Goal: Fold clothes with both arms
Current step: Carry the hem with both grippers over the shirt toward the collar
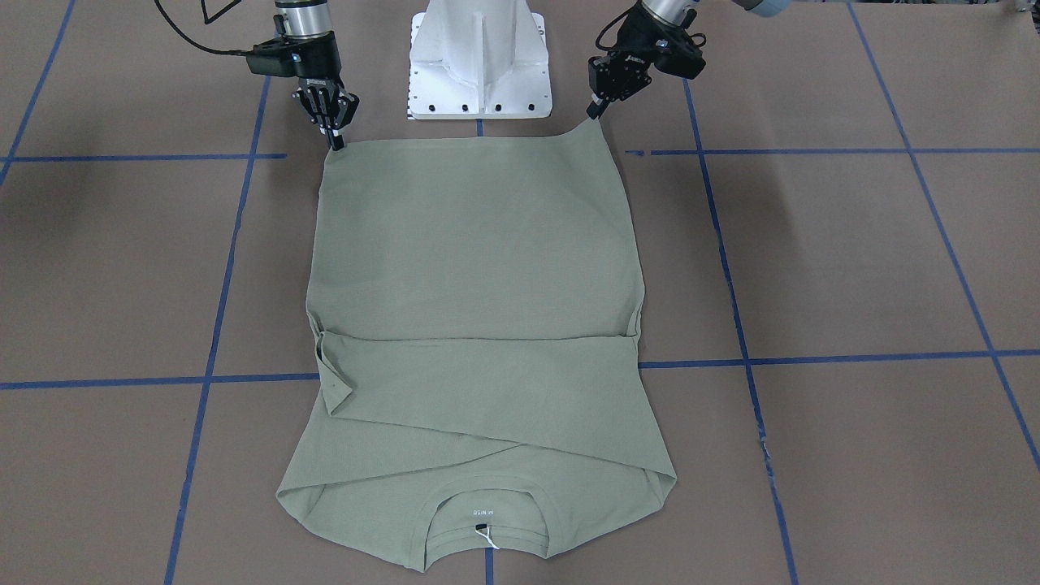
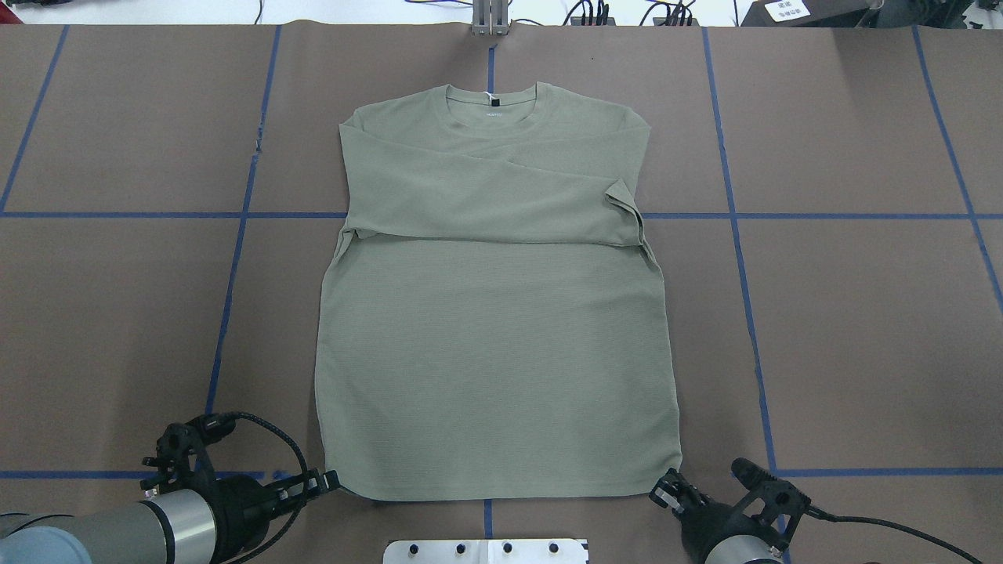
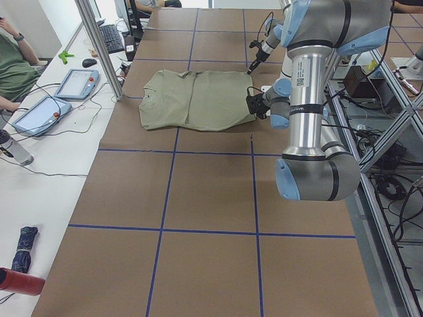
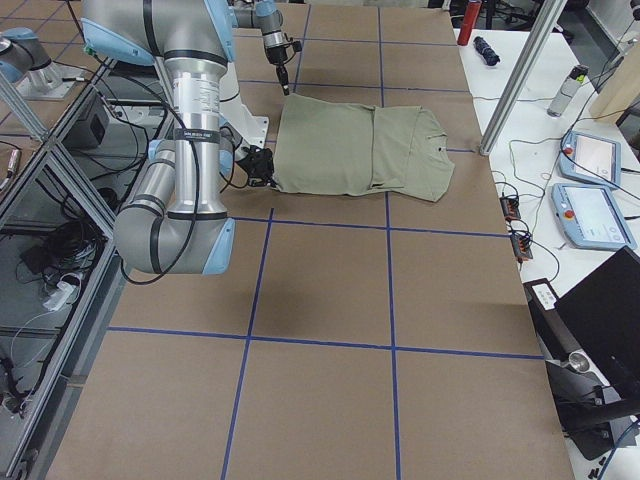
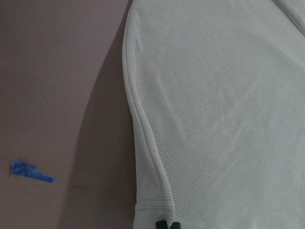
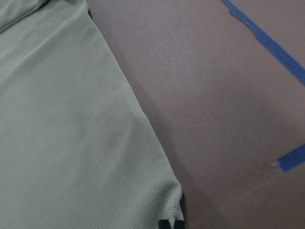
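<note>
left jaws: pinched on shirt (image 2: 494,329) hem corner | right jaws: likewise

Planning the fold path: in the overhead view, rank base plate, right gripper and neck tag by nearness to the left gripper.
From the left gripper:
1. base plate, near edge, centre.
2. right gripper, other hem corner of the shirt.
3. neck tag, far collar.

Unreadable: neck print (image 1: 481,513) on shirt (image 1: 479,244). Cropped by bottom edge, wrist views: left gripper (image 5: 167,224), right gripper (image 6: 170,224).
</note>
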